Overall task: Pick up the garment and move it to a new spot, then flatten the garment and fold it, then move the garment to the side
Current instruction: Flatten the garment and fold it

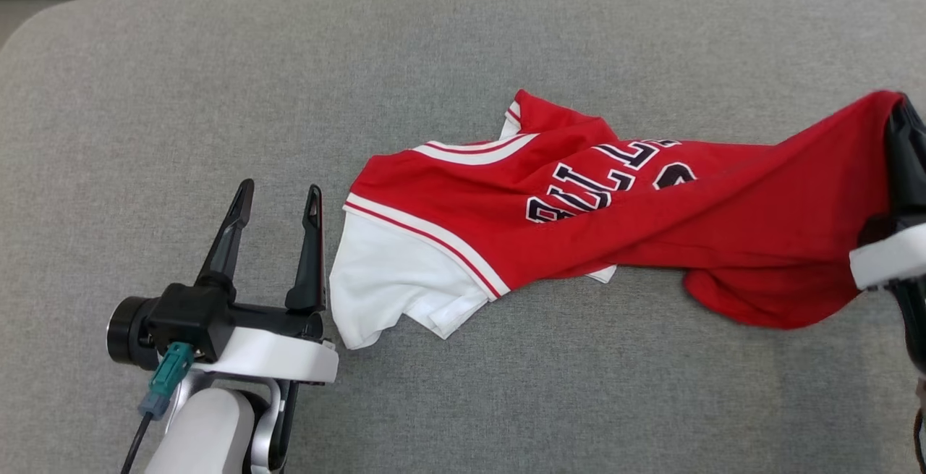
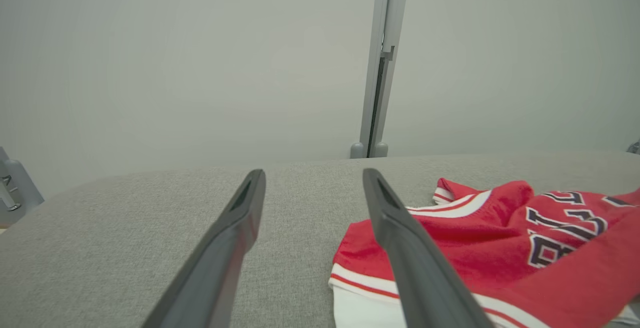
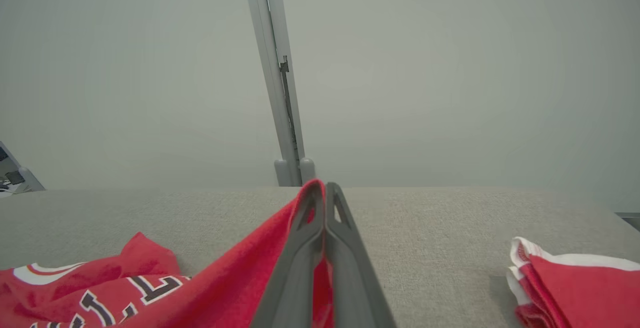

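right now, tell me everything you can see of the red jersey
The red jersey is soft cloth with white trim, dark white-edged letters and a white sleeve at its left end. It lies rumpled across the grey table, its right end lifted, pinched in the shut right pincer. The open left pincer stands beside the sleeve.

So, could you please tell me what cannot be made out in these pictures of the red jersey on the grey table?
- Head view: folds of the red basketball jersey with a white sleeve hide part of its dark lettering.
- Head view: the right edge cuts off the right gripper, shut on the jersey.
- Right wrist view: the frame's corner cuts off a folded red-and-white cloth.
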